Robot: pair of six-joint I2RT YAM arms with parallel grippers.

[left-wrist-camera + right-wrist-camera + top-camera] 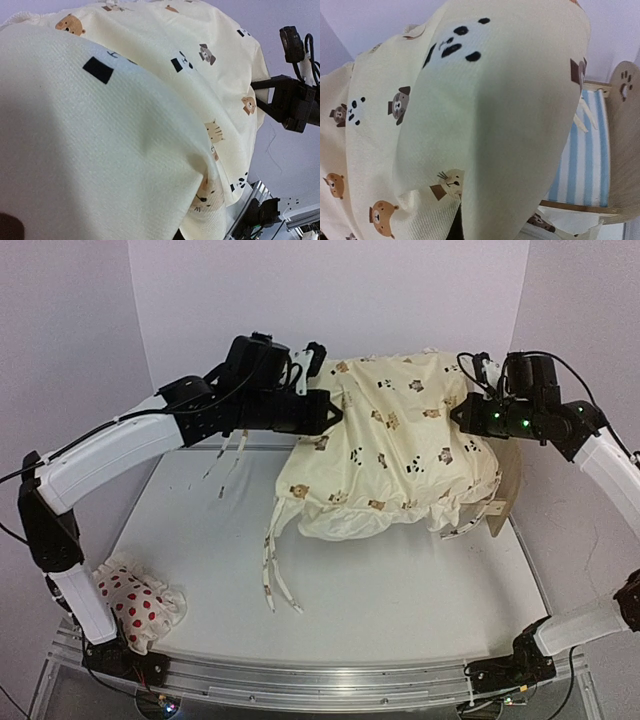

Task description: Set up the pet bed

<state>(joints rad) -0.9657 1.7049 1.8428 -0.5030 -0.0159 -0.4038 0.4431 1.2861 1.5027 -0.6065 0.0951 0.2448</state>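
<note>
The cream animal-print cushion [400, 450] hangs in the air at the back of the table, stretched between both arms. My left gripper [335, 408] is shut on its left edge and my right gripper [458, 412] on its right edge. The fabric [125, 140] fills the left wrist view and hides those fingers. In the right wrist view the cushion [495, 115] also covers the fingers. The pet bed sits under the cushion. Its blue-and-white striped base [585, 155] and paw-print headboard [625, 90] show there. Only a wooden end [508, 495] peeks out in the top view.
A small white pillow with red spots [140, 605] lies at the near left by the left arm's base. Cushion ties [272, 575] dangle down to the white table surface [380, 610]. Other ties [228, 462] hang under the left arm. White walls close in the back and sides.
</note>
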